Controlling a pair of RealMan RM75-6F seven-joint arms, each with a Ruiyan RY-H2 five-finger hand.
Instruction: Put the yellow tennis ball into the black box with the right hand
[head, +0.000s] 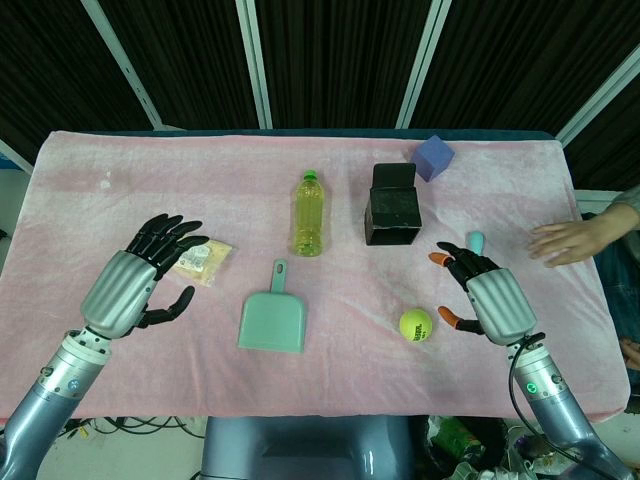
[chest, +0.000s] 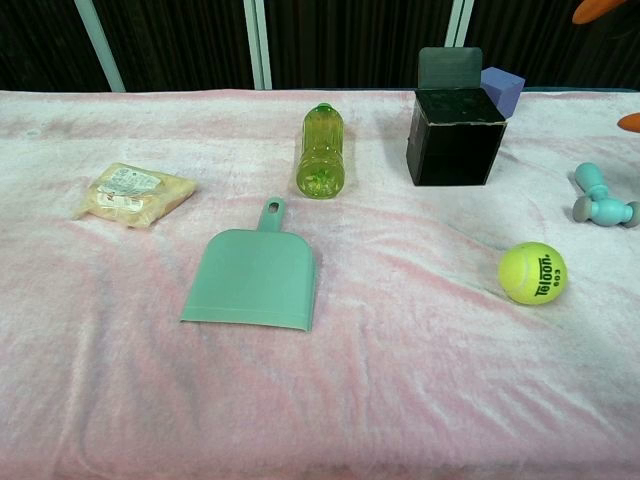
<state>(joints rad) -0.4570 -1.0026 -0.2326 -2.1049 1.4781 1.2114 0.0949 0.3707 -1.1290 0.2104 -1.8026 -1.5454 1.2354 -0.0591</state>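
The yellow tennis ball (head: 416, 324) (chest: 532, 272) lies on the pink cloth near the front right. The black box (head: 392, 205) (chest: 455, 134) stands upright behind it with its lid flap raised and its top open. My right hand (head: 484, 296) hovers just right of the ball, fingers spread, holding nothing; only its orange fingertips (chest: 629, 122) show at the chest view's right edge. My left hand (head: 148, 273) hangs open over the left side, beside a snack packet.
A green dustpan (head: 273, 319) (chest: 255, 276) lies centre front. A yellow-green bottle (head: 309, 213) (chest: 321, 150) lies beside the box. A purple block (head: 433, 157) sits behind the box. A teal object (chest: 603, 199) rests right of the ball. A snack packet (head: 203, 261) (chest: 134, 193) lies left. A person's hand (head: 570, 240) rests far right.
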